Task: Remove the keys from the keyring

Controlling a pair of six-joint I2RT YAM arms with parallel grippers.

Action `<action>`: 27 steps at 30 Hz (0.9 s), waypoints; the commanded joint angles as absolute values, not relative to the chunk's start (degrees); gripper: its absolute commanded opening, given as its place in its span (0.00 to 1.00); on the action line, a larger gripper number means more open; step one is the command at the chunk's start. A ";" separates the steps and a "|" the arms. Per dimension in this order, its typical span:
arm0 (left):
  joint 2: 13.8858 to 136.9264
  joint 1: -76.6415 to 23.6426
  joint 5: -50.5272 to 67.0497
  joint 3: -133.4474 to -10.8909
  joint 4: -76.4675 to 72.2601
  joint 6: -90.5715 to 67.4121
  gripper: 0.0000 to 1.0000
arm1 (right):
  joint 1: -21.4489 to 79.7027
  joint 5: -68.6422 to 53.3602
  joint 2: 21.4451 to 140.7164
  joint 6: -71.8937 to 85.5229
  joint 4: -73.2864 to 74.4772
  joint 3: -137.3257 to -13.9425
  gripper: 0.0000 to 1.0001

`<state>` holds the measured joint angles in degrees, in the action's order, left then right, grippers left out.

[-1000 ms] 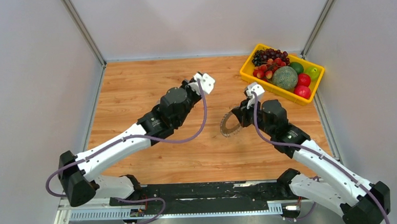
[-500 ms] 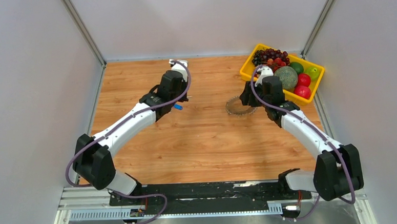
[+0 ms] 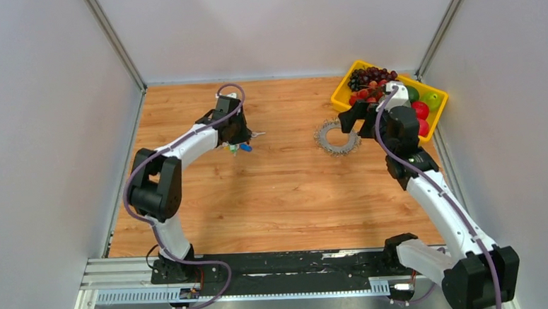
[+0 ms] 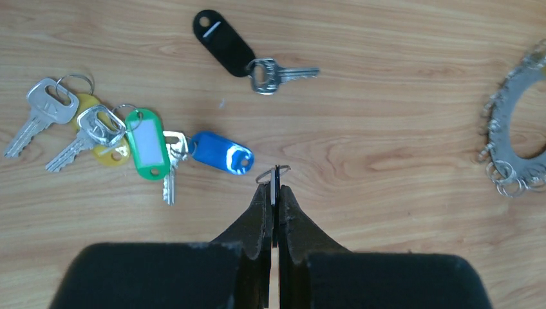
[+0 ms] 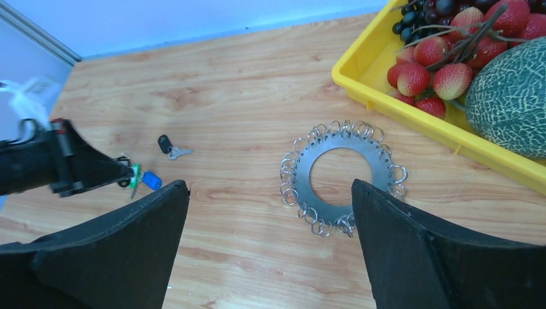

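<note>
The keyring [image 3: 336,138] [image 5: 341,214], a flat grey disc rimmed with small wire loops, lies on the wooden table. It also shows at the right edge of the left wrist view [image 4: 508,129]. My right gripper [image 5: 269,187] [image 3: 358,118] hovers over it, open and empty. My left gripper [image 4: 275,190] [image 3: 245,136] is shut on a thin key held edge-on, with a small wire ring [image 4: 273,172] poking past the tips. Loose keys lie under it: one with a black tag [image 4: 222,42], and a cluster with green [image 4: 147,143], blue [image 4: 222,152] and yellow tags.
A yellow tray [image 3: 340,101] [image 5: 386,106] of grapes, strawberries, a melon and apples stands at the back right, just beyond the keyring. White walls close in the table on three sides.
My right gripper carried the keyring back towards the tray, opened and let it go flat on the table. My left arm came down over the loose keys, still shut.
</note>
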<state>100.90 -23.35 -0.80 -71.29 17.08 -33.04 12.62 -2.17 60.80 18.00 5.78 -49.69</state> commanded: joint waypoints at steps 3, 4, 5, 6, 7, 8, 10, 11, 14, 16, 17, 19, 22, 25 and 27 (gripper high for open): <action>110.49 -16.80 9.69 -77.35 19.61 -38.20 0.00 | 12.64 -1.85 53.90 20.30 4.20 -46.00 1.00; 111.19 -16.48 10.35 -77.52 19.40 -38.26 0.00 | 12.65 -2.09 53.39 20.38 4.22 -45.71 1.00; 112.24 -16.07 10.36 -78.11 19.46 -38.28 0.01 | 12.66 -2.21 53.09 20.28 4.30 -45.54 1.00; 112.54 -15.99 9.67 -78.34 19.81 -38.21 0.10 | 12.66 -2.32 52.94 20.21 4.31 -45.45 1.00; 112.73 -15.89 8.17 -79.07 20.23 -38.25 0.19 | 12.66 -2.47 52.85 20.15 4.43 -45.36 1.00; 112.47 -15.86 7.56 -79.44 21.58 -38.20 0.40 | 12.58 -3.27 52.82 19.80 4.46 -45.29 1.00; 111.51 -15.89 6.09 -80.96 24.29 -37.65 0.86 | 12.63 -3.93 52.74 19.44 4.70 -45.39 1.00; 110.86 -15.90 4.53 -81.22 26.18 -37.58 0.96 | 12.64 -3.77 52.61 19.69 4.86 -45.47 1.00; 105.36 -15.85 3.53 -79.71 27.34 -36.05 1.00 | 12.57 -3.15 51.67 20.63 4.92 -45.78 1.00; 99.81 -15.85 3.83 -76.91 26.18 -35.77 1.00 | 12.61 -0.43 50.35 23.40 4.92 -45.79 1.00; 97.89 -15.88 4.08 -75.99 25.18 -35.82 1.00 | 12.60 2.19 49.62 25.07 5.15 -45.90 1.00; 91.62 -15.83 3.45 -73.92 25.28 -36.05 1.00 | 12.64 -0.09 47.97 24.03 7.13 -47.69 1.00; 81.18 -15.83 1.97 -71.77 25.51 -35.18 1.00 | 12.61 -1.75 44.69 23.52 10.00 -50.67 1.00; 70.34 -15.91 -0.97 -69.24 24.09 -35.75 1.00 | 12.66 -0.03 40.07 23.55 11.37 -52.90 1.00; 63.61 -15.91 -4.78 -67.39 24.02 -35.52 1.00 | 12.63 3.33 37.02 22.83 11.74 -53.97 1.00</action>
<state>74.74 -15.77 1.28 -70.15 25.21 -36.51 12.62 -0.58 42.81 22.37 11.00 -49.19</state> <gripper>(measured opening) 0.998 0.996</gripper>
